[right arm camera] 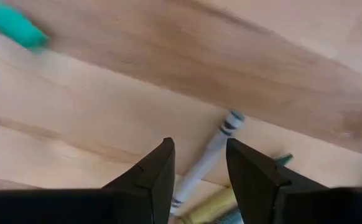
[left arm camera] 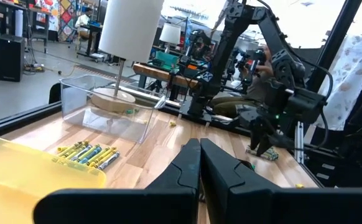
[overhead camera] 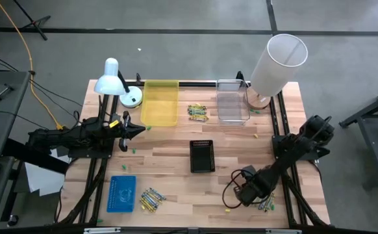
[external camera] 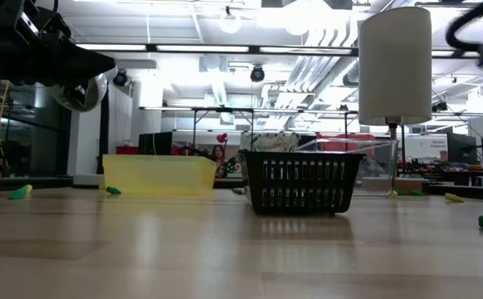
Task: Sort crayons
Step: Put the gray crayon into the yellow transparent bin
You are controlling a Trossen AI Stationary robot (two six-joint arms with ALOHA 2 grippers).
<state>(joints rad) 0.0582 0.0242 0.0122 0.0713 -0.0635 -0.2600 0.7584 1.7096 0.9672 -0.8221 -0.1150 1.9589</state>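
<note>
1. The crayons lie in three loose heaps on the bench: one heap near the far edge, between the yellow tray and the clear tray; a second heap near the near edge, just beside the blue tray; a third heap near the near right corner, under the right arm.
2. In the right wrist view a greyish crayon lies flat on the wood, running between the two fingers, with a yellow one partly hidden beside it.
3. The right gripper is low over that third heap, its jaws apart on either side of the greyish crayon and not visibly pressing on it.
4. A green scrap lies on the wood, well apart from that crayon.
5. The black basket stands near the middle of the bench, apart from all three heaps.
6. The left gripper hovers near the left edge, just before the yellow tray, its jaws clenched on nothing.
7. A white desk lamp stands at the far left corner, and a white cylinder lamp at the far right corner, beside the clear tray.
</note>
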